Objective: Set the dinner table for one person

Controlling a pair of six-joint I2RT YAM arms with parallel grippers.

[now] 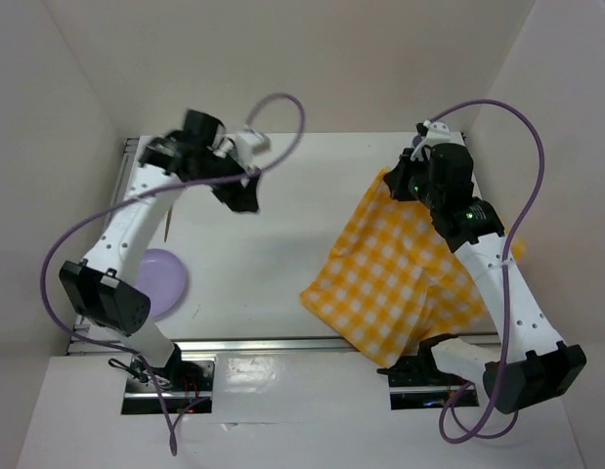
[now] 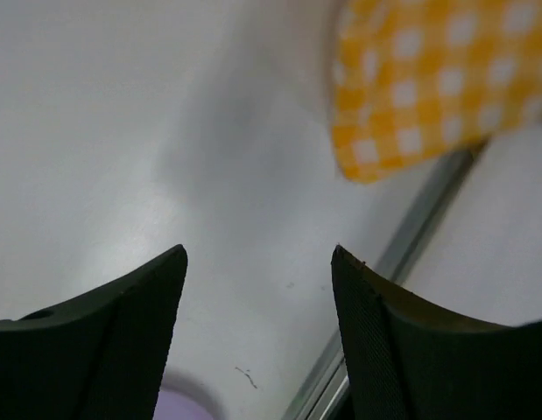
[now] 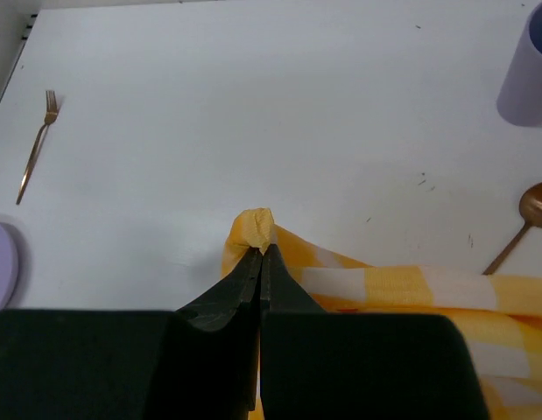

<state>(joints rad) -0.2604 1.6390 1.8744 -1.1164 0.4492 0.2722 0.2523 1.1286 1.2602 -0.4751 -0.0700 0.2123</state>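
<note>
The table (image 1: pixel 282 244) is seen as the large white surface under both arms, and the yellow-and-white checked cloth (image 1: pixel 400 274) is spread, rumpled, over its right part, reaching the near edge.

The right gripper (image 3: pixel 260 249) is clamped on the cloth: its jaws are pressed together with a small bunched fold of the far corner pinched between them, and that corner is lifted off the table. The rest of the cloth (image 3: pixel 402 284) is seen trailing away under the fingers.

The left gripper (image 2: pixel 257 254) is held above the table well to the left of the cloth. Its fingers (image 2: pixel 122 324) are spread apart and nothing is held between them.

A purple plate (image 1: pixel 163 278) is set well left of the cloth, near the table's front edge. A fork (image 3: pixel 36 144) lies well apart from the cloth, beyond the plate. In the right wrist view a copper spoon (image 3: pixel 524 223) is seen just beside the cloth's right side, and a pale purple cup (image 3: pixel 526 74) stands farther off than the spoon.
</note>
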